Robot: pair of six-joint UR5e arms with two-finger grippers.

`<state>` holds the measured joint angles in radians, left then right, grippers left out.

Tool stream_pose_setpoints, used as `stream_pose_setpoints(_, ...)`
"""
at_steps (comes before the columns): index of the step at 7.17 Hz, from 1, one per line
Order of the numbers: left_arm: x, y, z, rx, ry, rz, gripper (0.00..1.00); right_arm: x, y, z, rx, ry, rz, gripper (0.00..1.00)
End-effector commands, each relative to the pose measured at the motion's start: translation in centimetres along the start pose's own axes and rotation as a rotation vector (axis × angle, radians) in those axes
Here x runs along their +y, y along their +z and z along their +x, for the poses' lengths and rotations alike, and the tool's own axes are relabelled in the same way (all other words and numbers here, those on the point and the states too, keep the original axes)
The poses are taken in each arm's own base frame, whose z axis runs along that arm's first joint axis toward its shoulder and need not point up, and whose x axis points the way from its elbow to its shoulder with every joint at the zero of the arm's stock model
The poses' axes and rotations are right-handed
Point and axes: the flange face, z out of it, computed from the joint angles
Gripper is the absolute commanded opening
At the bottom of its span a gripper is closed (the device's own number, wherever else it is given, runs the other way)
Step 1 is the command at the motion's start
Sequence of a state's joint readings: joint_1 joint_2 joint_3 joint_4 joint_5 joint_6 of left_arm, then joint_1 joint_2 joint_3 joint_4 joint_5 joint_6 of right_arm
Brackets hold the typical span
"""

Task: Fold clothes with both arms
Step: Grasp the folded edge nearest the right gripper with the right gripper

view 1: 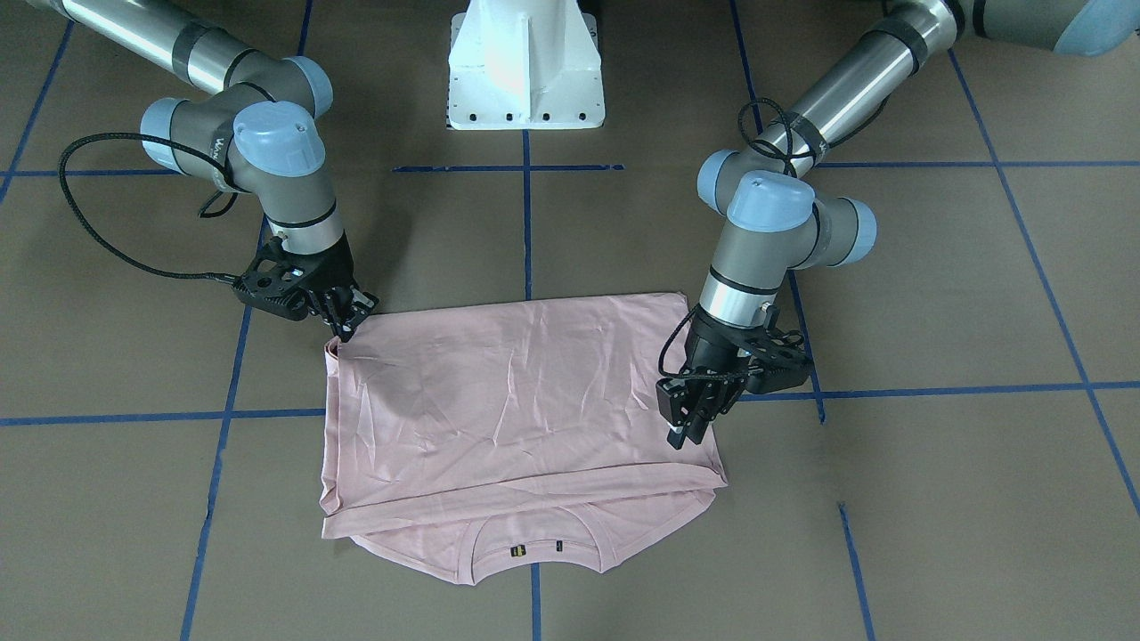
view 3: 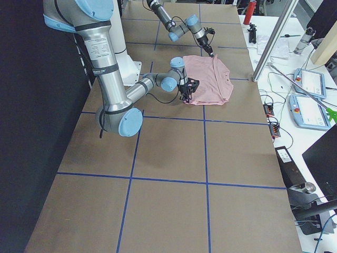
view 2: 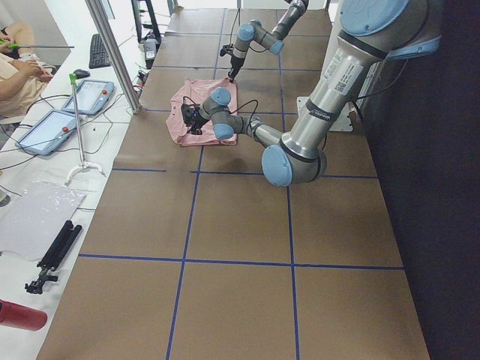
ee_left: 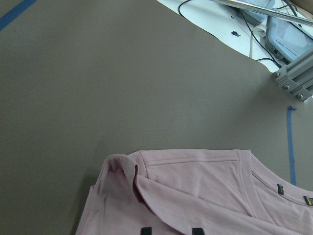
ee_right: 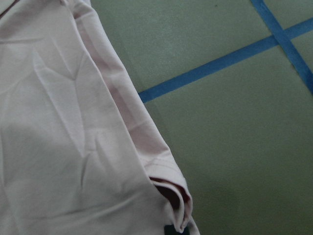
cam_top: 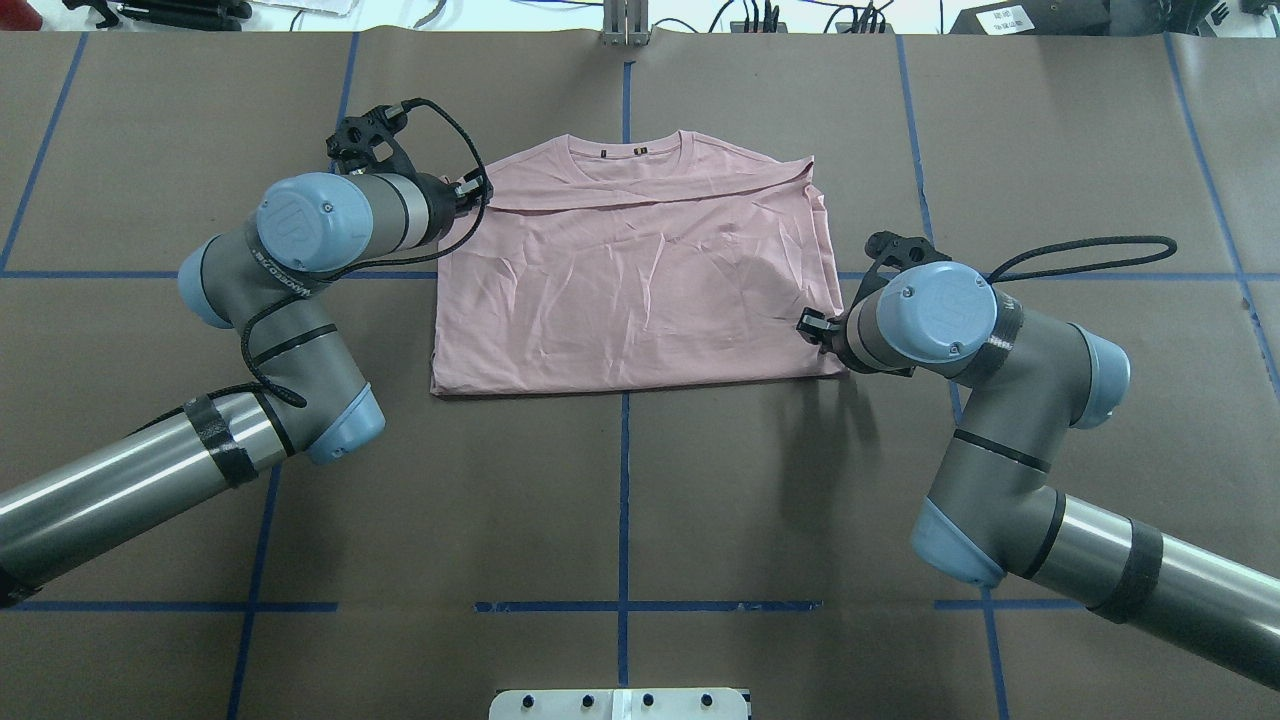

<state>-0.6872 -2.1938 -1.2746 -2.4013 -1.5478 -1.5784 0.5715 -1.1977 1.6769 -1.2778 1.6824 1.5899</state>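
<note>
**Left pincer.** We find the left pincer [view 1: 684, 434] pointing down at the side edge of the pink shirt [view 1: 517, 401], close to the collar end. In the left wrist view its two black fingertips [ee_left: 145, 230] stand a narrow gap apart at the bottom of the frame. A folded ridge of pink cloth runs toward that gap. We cannot tell whether the fingertips clamp the ridge or only rest on it.

**Right pincer.** The right pincer [view 1: 343, 328] sits at the shirt corner on the opposite side, at the end nearest the white pedestal [view 1: 525, 71]. The cloth at this corner is puckered and drawn up to the tips. In the right wrist view the curled hem lies against one dark fingertip [ee_right: 170, 230]. We read this pincer as closed on the corner of the shirt.

**Shirt.** The shirt lies on the brown tabletop [view 1: 935, 516], between the left arm [view 1: 784, 223] and the right arm [view 1: 276, 160]. It covers a crossing of the blue tape lines [view 1: 944, 390]. It is folded to a rough rectangle:
- A creased, plain upper layer covers most of it.
- The ribbed collar [view 1: 534, 541] and a strip of the lower layer show past that layer's edge, on the side away from the robot.

**Surroundings.** Control tablets [view 3: 308, 81] and cables lie past the tabletop's far edge.
</note>
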Motion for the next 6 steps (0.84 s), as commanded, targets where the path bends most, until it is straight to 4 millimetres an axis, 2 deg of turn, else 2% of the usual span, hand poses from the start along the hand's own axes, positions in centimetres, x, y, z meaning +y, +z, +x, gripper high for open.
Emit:
stream_pose_setpoints(1, 0.0, 0.0, 0.0, -0.001, 0.000, 0.000, 0.39, 0.0, -2.0, -0.3, -0.036, -0.001, -0.005, 0.00)
stream_pose_setpoints(2, 0.0, 0.0, 0.0, -0.001, 0.000, 0.000, 0.39, 0.3, -3.7, 1.7, -0.050, -0.003, -0.007, 0.00)
stream_pose_setpoints(3, 0.0, 0.1, -0.1, -0.002, 0.000, 0.000, 0.39, 1.6, -5.8, 4.6, -0.058, -0.014, -0.035, 0.00)
stream_pose_setpoints(4, 0.0, 0.0, -0.1, -0.004, -0.001, 0.000, 0.39, 2.8, -9.5, 7.4, -0.083, 0.013, -0.087, 0.00)
stream_pose_setpoints(5, 0.0, -0.1, 0.2, 0.001, -0.002, 0.000, 0.39, 6.4, -11.1, 9.6, -0.075, 0.047, -0.137, 0.00)
stream_pose_setpoints(6, 0.0, -0.2, 0.2, 0.001, -0.002, 0.000, 0.39, 9.3, -11.6, 11.1, -0.050, 0.068, -0.181, 0.00)
